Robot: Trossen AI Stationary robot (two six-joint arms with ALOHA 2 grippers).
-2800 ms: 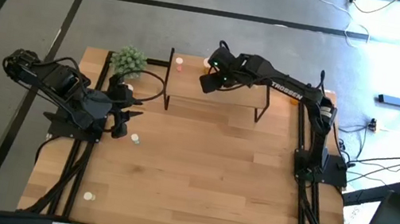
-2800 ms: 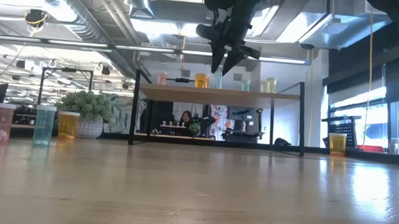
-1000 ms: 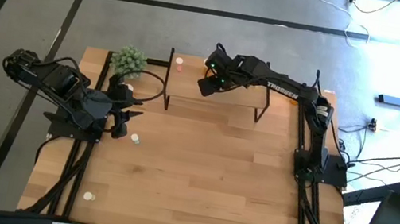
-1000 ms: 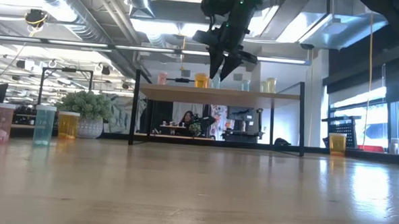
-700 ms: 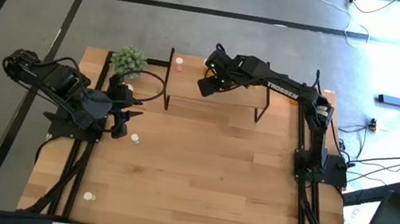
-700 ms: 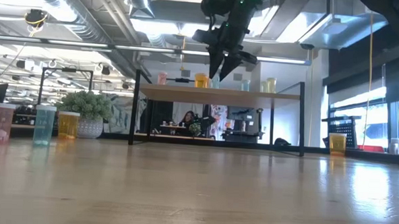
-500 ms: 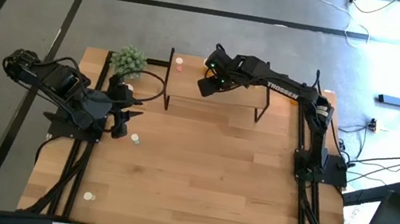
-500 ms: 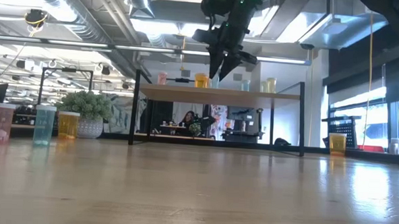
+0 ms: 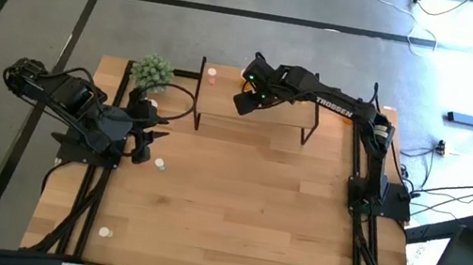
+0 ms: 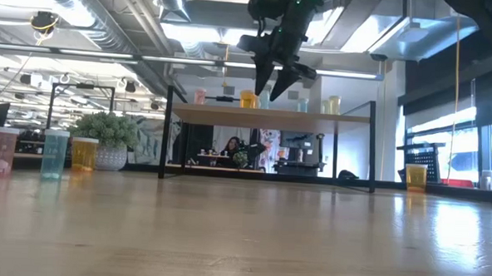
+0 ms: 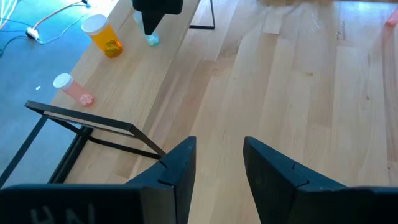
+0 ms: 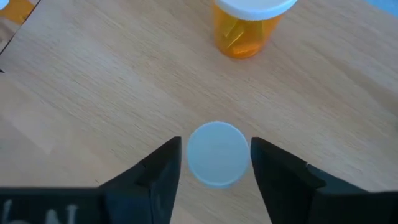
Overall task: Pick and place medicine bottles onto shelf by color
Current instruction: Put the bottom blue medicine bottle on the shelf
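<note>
- Left gripper waits high over the table's left side, near the plant; its fingers stand apart with nothing between them.
- Three bottles stand in a row on the table at the left in the low view: pink, teal, orange. Not yet shelved.
- Shelf at the table's far edge; a pink bottle at its left end, orange bottle toward the middle, more farther right.
- Right gripper hangs over the shelf's middle, fingers apart, straddling the pale-capped bottle that stands on the board just beside the orange one. Gaps show either side of the cap: no clamp.
- Step, as I read it: release on the shelf.
- Next: lift straight up clear of the cap without nudging it or the orange neighbour, then go for another bottle on the table.
</note>
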